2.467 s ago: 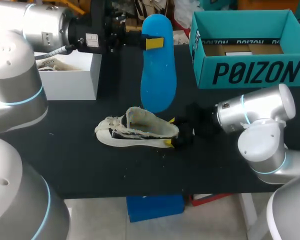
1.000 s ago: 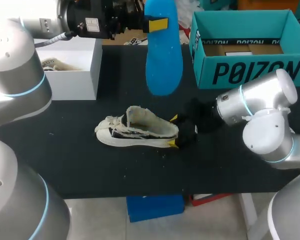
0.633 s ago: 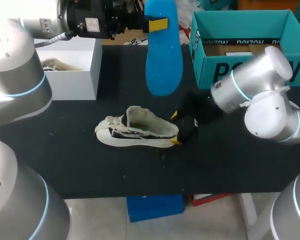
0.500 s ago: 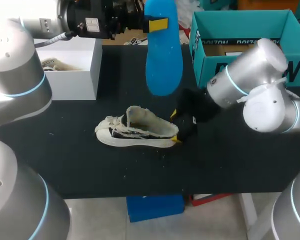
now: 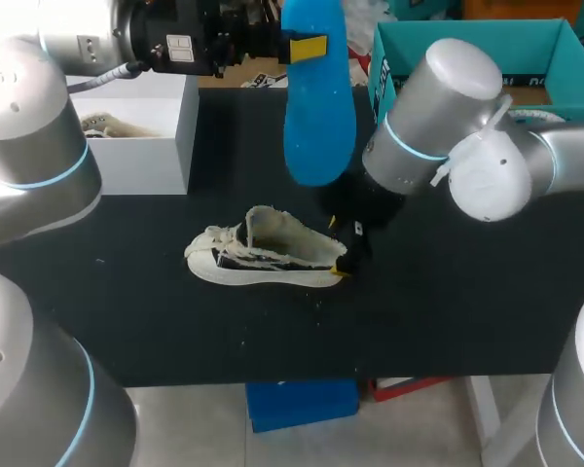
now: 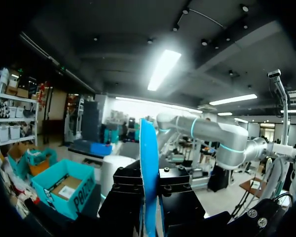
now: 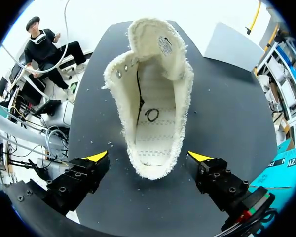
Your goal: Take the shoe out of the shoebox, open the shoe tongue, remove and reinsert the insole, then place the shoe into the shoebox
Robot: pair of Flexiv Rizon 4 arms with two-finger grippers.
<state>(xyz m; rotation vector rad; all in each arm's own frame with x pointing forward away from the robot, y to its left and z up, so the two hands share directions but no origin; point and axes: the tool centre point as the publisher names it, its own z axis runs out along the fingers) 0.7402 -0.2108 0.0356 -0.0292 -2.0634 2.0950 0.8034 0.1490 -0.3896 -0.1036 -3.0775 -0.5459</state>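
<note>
Nearest the front edge, about the middle of the black tabletop (image 5: 175,331), lies the cream shoe (image 5: 268,255), toe towards the left edge and heel towards the right. It has frayed edges and its mouth gapes open. From my right wrist I look down into it (image 7: 153,108): the bare stitched footbed shows, with a loop of dark lace on it, and the tongue (image 7: 163,39) stands up at the end far from my fingers.

My right gripper (image 5: 346,258) is down at the heel, its arm coming in from the far right. It is released (image 7: 149,157): the two yellow tips stand wide apart, one on each side of the heel, and a strip of bare table shows between each tip and the shoe.

Further back, above the shoe's heel end and clear of it, the blue insole (image 5: 317,107) hangs upright in the air. My left gripper (image 5: 307,47) grasps it near its upper end, with one yellow tip flat against its face. From the left wrist I see the insole (image 6: 147,148) edge-on, pinched between the two black fingers of that gripper (image 6: 150,180).

At the far left stands a white box (image 5: 136,161) with a cream thing (image 5: 102,125) inside. In the far right corner sits the teal shoebox (image 5: 550,58), open-topped and partly hidden by my right arm.
</note>
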